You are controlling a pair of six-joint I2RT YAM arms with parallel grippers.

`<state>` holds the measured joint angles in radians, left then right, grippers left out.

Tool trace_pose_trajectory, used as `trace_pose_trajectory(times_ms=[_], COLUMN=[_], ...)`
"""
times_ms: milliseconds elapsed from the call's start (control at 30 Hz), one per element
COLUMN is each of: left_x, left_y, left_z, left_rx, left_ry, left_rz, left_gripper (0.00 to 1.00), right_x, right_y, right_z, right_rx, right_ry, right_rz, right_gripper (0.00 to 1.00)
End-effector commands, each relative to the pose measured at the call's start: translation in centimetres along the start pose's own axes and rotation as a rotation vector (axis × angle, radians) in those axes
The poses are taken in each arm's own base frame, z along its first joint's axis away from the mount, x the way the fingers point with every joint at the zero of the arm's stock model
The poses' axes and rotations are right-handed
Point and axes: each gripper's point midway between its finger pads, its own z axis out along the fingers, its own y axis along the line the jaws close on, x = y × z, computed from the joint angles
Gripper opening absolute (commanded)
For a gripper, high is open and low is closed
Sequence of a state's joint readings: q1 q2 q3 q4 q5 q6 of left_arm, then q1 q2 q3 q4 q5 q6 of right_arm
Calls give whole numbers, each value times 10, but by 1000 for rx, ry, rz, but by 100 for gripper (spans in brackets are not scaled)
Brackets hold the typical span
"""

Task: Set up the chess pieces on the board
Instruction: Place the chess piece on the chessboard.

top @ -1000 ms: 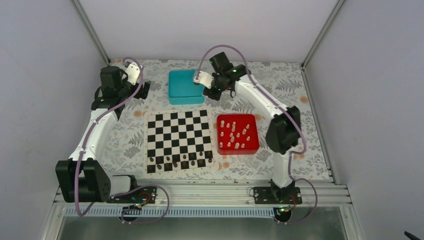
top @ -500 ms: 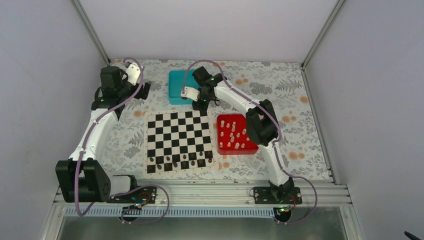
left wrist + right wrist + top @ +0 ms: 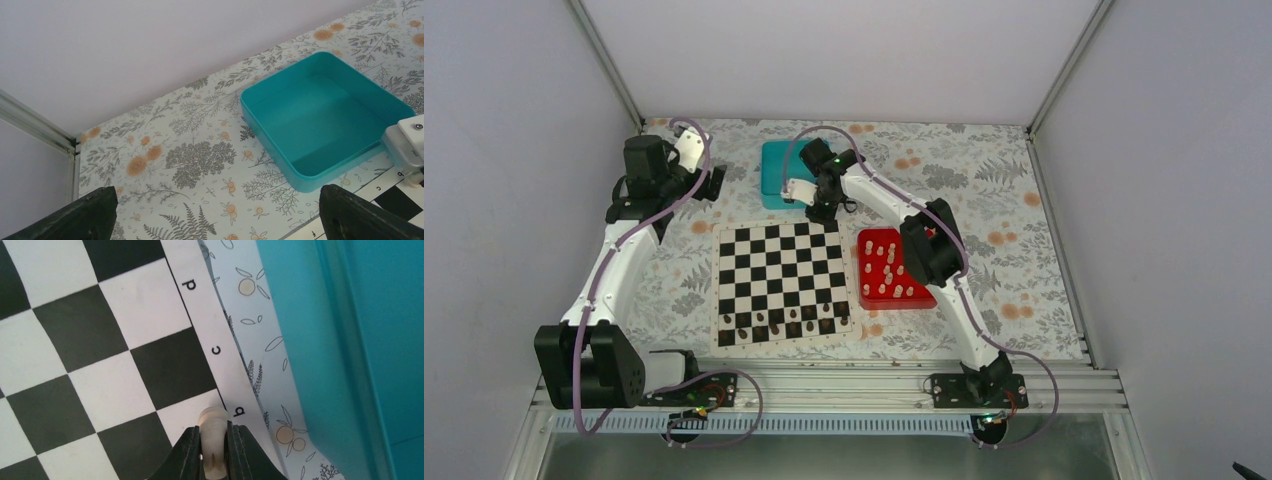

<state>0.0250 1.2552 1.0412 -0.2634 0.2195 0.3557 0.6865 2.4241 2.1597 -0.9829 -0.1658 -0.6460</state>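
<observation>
Right wrist view: the right tool (image 3: 214, 434) clamps a small cream chess piece (image 3: 214, 446) over the black-and-white checkered board (image 3: 75, 332) edge.

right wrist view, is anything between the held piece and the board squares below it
Nothing visible does. The right gripper holds a pale chess piece over the board at its far edge, near the letter b, and the squares beneath it are bare. The teal box sits off to the side, beyond the border.
</observation>
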Motion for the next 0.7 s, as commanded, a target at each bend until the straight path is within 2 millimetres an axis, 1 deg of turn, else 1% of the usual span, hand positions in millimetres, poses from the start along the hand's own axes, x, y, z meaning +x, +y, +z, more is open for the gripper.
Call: trace_pose_trajectory(times_ms=[0, 367, 667], left_x=[-4, -1, 1], left_y=[-2, -2, -2], left_z=[-5, -4, -2], left_rx=[12, 25, 27], left_ry=[-28, -23, -18], left_rz=[10, 9, 9], left_gripper=[100, 100, 100], right_x=[10, 17, 16], right_y=[3, 15, 15], right_z=[7, 12, 21], right_rx=[-1, -53, -59], right_ry=[59, 83, 76], right_rz=[1, -15, -9], right_gripper=[6, 6, 6])
